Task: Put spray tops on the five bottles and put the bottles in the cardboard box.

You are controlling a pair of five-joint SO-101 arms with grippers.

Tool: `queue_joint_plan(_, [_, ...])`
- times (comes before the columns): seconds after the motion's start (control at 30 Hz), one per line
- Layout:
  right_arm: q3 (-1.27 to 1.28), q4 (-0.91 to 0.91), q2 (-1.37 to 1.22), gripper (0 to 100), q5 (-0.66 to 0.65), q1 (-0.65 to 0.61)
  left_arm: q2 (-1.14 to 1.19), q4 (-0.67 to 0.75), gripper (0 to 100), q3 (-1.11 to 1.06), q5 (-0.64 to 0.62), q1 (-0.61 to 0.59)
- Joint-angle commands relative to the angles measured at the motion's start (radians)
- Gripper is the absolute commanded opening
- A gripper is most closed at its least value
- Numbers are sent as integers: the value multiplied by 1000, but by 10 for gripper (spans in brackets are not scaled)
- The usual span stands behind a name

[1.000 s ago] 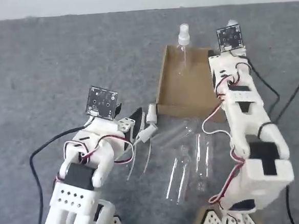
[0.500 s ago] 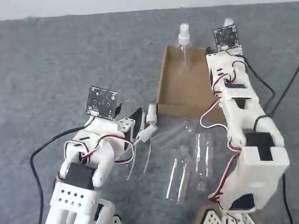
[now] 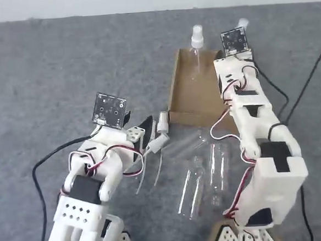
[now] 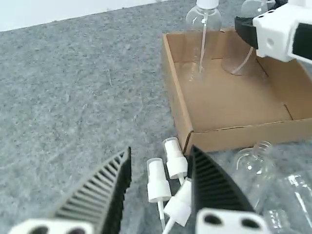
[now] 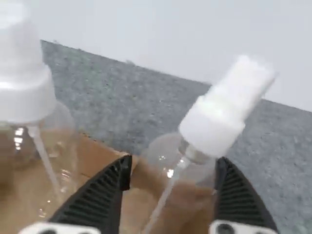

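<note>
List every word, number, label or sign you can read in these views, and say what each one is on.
No text can be read in any view.
Cardboard box: plain brown, no print visible.
Bottles and spray tops: no labels visible.
Circuit boards on the arms: any marks are too small to read.

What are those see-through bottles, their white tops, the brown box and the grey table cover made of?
Bottles: likely clear glossy plastic, see-through with glints; glass can't be ruled out.
Tops: opaque white plastic, smooth and moulded.
Box: plain brown cardboard, matte, with folded flaps.
Cover: grey felt or carpet, judging by its fuzzy, flecked surface.
</note>
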State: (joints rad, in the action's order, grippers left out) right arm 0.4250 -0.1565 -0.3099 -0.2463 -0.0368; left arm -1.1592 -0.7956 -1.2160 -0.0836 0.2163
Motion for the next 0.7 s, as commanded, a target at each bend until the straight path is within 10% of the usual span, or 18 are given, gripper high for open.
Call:
queue_joint_plan(0.0, [-77,48,16,245,-17,-1,-20,2,170,2,9,-5])
queue_joint_plan(0.67, [-166,220,191,292,-11,-22,-20,2,170,2,11,-5])
